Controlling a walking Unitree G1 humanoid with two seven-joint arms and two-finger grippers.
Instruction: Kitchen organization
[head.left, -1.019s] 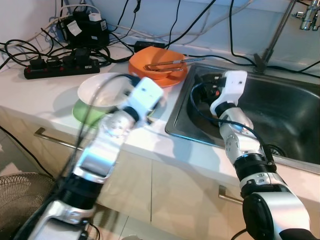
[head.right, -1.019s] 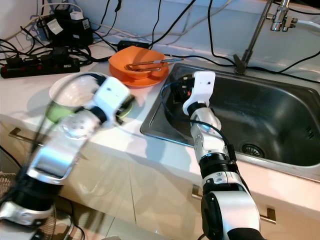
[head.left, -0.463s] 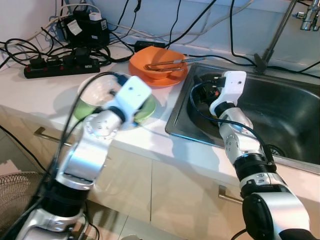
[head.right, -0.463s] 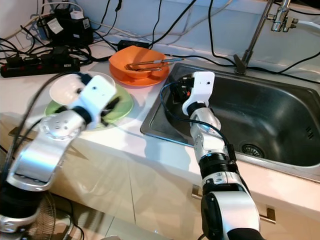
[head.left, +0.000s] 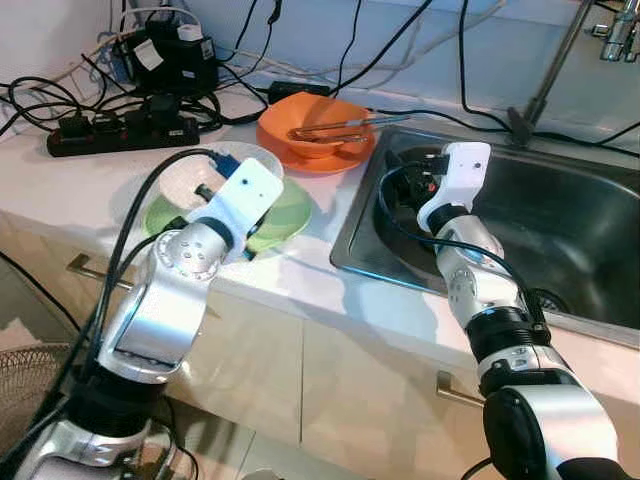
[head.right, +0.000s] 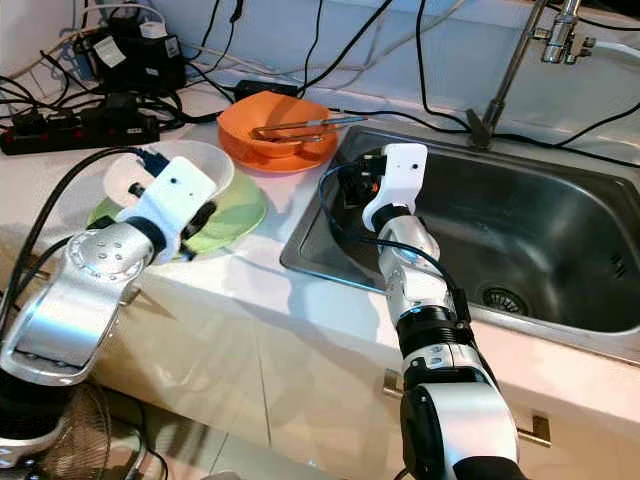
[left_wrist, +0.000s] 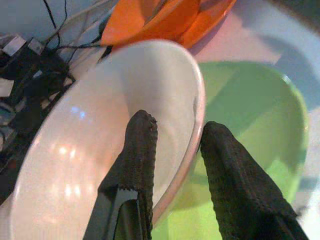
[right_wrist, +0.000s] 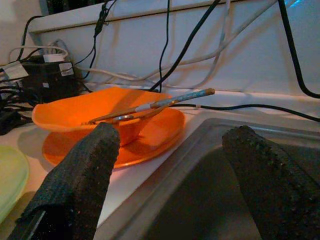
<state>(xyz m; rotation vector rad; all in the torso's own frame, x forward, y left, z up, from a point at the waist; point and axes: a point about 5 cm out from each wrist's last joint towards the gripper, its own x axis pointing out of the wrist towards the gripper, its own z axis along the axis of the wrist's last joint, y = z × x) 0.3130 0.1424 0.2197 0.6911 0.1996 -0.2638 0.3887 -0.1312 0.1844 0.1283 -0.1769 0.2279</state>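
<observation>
Sink basin (head.left: 570, 230) open; orange bowl (head.left: 315, 130), cable tangle (head.left: 110, 110) crowd counter behind white bowl (left_wrist: 100, 140); clearance between seems tight.

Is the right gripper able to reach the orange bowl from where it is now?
Probably yes. The right gripper, open over the sink's left side, faces the orange bowl with nothing between them.

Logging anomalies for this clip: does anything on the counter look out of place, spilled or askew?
No spills or damage. One oddity: a tangle of black power strips and cables lies on the white counter at the far left, away from the steel sink. The left gripper straddles the white bowl's rim.
</observation>
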